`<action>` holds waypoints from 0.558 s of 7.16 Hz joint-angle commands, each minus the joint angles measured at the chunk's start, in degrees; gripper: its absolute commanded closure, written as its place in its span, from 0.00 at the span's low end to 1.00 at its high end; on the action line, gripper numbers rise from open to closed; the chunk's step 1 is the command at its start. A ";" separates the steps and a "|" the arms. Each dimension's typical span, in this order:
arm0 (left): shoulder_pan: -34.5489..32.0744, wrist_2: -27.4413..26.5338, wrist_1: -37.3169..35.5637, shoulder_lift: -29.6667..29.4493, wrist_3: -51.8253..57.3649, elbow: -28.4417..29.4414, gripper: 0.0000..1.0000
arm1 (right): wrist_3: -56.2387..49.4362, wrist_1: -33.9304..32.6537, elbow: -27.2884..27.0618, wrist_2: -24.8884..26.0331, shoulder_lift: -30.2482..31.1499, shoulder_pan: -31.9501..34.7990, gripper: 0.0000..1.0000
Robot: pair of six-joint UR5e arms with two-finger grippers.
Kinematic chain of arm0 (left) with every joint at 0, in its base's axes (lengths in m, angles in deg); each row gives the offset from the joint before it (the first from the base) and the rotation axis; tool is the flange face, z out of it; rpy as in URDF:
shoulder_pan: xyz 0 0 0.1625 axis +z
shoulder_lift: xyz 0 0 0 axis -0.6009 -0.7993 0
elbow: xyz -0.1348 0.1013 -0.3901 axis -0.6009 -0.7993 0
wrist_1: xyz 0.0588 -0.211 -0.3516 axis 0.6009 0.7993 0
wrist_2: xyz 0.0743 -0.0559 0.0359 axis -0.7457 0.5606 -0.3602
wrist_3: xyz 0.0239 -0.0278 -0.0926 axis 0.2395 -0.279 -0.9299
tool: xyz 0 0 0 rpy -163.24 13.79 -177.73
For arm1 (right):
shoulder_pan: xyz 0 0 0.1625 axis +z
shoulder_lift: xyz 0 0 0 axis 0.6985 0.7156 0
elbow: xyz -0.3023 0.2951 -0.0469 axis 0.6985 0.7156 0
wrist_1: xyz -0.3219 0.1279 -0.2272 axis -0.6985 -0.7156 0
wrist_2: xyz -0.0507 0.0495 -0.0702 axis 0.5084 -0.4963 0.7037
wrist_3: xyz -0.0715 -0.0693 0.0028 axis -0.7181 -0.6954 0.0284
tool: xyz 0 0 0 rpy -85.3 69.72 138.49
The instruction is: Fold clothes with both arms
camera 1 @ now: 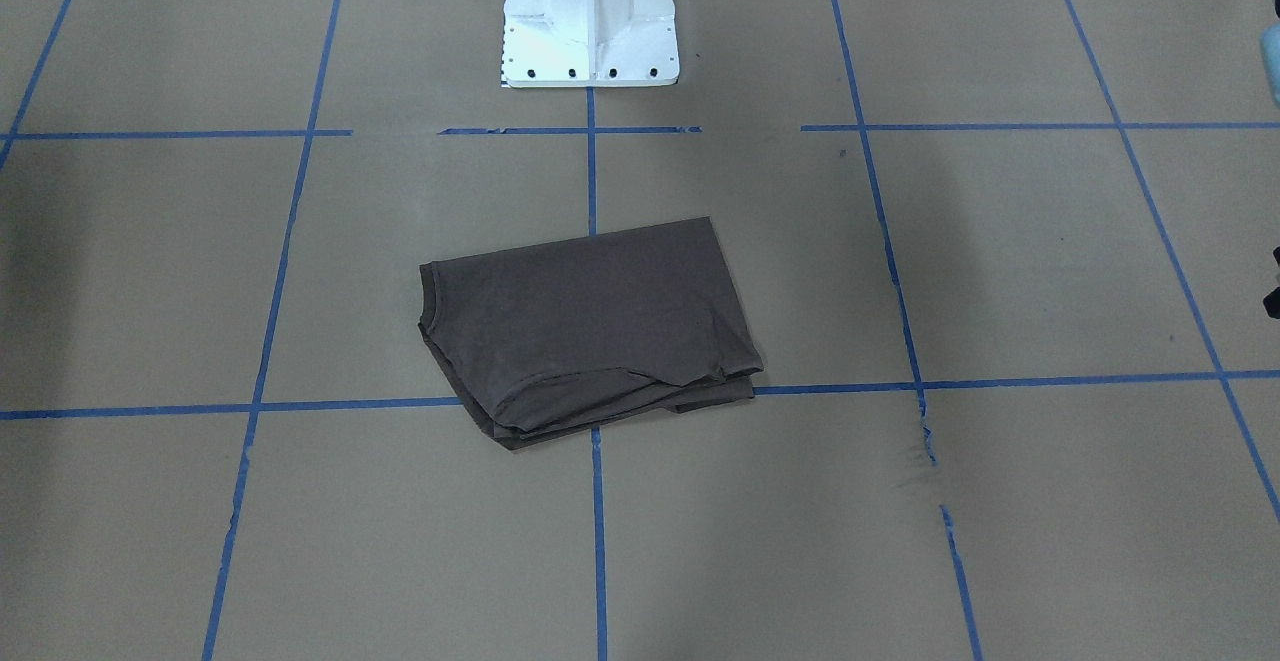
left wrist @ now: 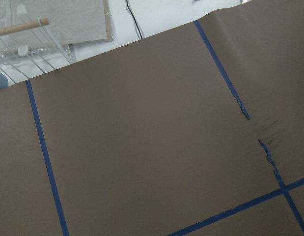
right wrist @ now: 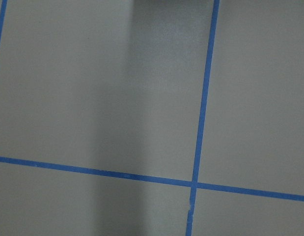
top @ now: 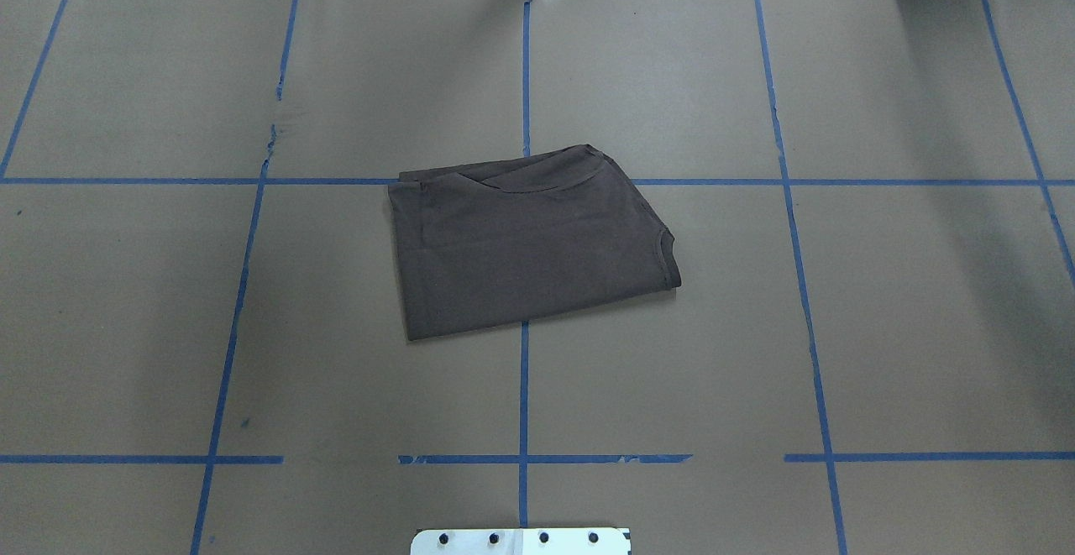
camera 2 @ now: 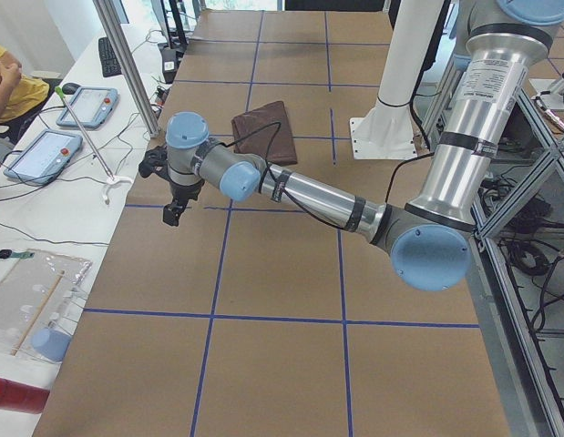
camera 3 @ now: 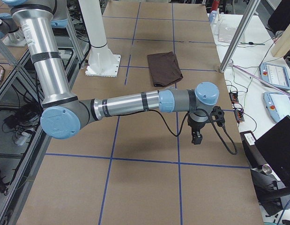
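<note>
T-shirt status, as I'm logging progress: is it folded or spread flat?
Folded. The T-shirt lies as a compact rectangle, with stacked layers showing along its near edge in the front-facing view.

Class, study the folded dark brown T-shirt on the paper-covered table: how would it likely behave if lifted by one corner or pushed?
Lifted, the folded dark brown T-shirt would probably droop and unfold: its stacked layers lie loose. It looks thin, so likely light. Pushed, it may wrinkle and bunch on the matte brown paper rather than sliding whole.
</note>
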 commanded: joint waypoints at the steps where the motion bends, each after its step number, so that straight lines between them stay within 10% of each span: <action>1: -4.27 0.05 -13.60 -0.28 3.11 -4.41 0.00 | 0.30 0.22 -0.48 0.19 0.83 0.01 0.00; 4: -4.10 -0.04 -18.10 3.32 10.51 -7.08 0.00 | 0.21 0.31 -3.79 0.28 1.01 0.01 0.00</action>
